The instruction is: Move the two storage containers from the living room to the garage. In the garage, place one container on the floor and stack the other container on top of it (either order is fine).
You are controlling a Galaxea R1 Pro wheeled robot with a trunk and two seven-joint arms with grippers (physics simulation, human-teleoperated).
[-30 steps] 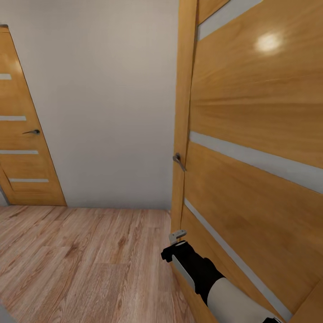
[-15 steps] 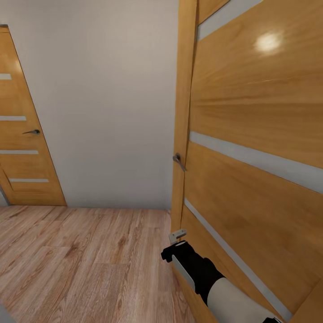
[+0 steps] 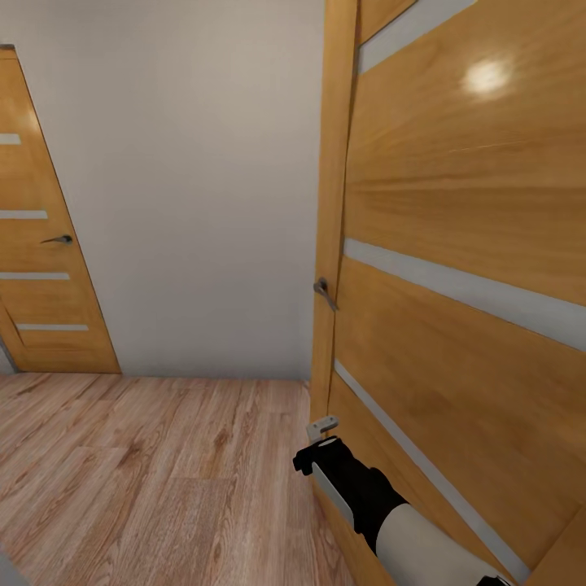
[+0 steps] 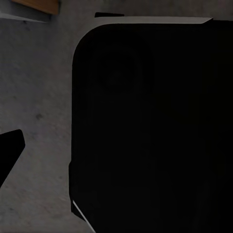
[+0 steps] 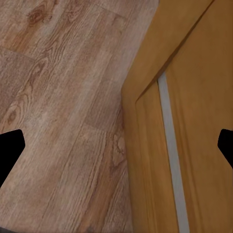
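A glossy honey-wood door (image 3: 456,268) with pale inset strips and a metal lever handle (image 3: 325,291) was seen close beside the right gripper (image 5: 116,145), whose dark fingertips were spread wide over light wood-plank flooring (image 3: 146,472). The left gripper's state could not be told. No container was visible.

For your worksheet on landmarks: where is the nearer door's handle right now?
In the head view, the handle sits right of centre on the near door, at its left edge beside the white wall, above the right arm.
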